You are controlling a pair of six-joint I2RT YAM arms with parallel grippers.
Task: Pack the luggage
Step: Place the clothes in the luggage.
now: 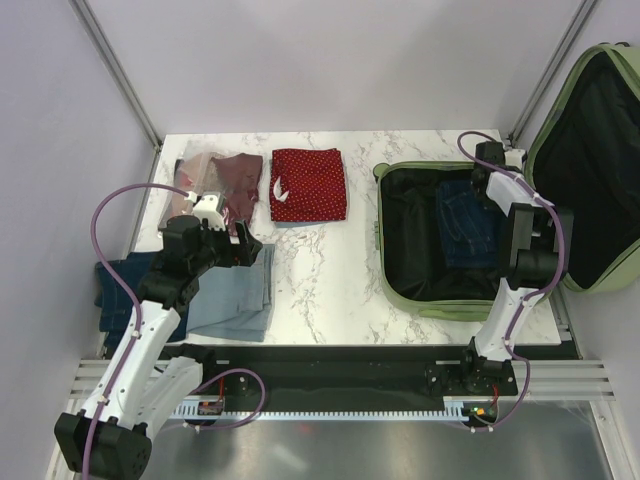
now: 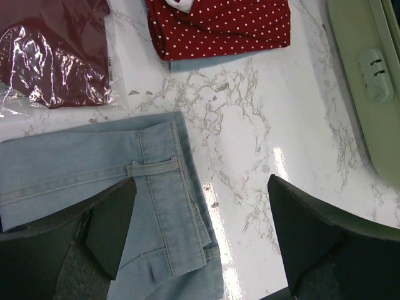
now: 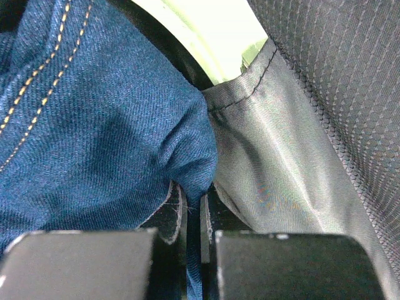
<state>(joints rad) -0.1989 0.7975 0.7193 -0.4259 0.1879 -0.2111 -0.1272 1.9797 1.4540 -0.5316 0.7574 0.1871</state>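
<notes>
The luggage, a sage-green suitcase, lies open at the table's right with its lid raised. Dark blue jeans rest on its black lining. My right gripper reaches into the case's far side. In the right wrist view it is shut on a fold of the dark blue jeans, next to the grey lining. My left gripper hovers open over the edge of folded light blue jeans. The left wrist view shows its jaws wide apart above the waistband, with nothing between them.
A red polka-dot garment lies folded at the back centre. A maroon garment in a clear bag sits at the back left. More dark denim lies under the light jeans at the left edge. The suitcase shell borders the bare marble.
</notes>
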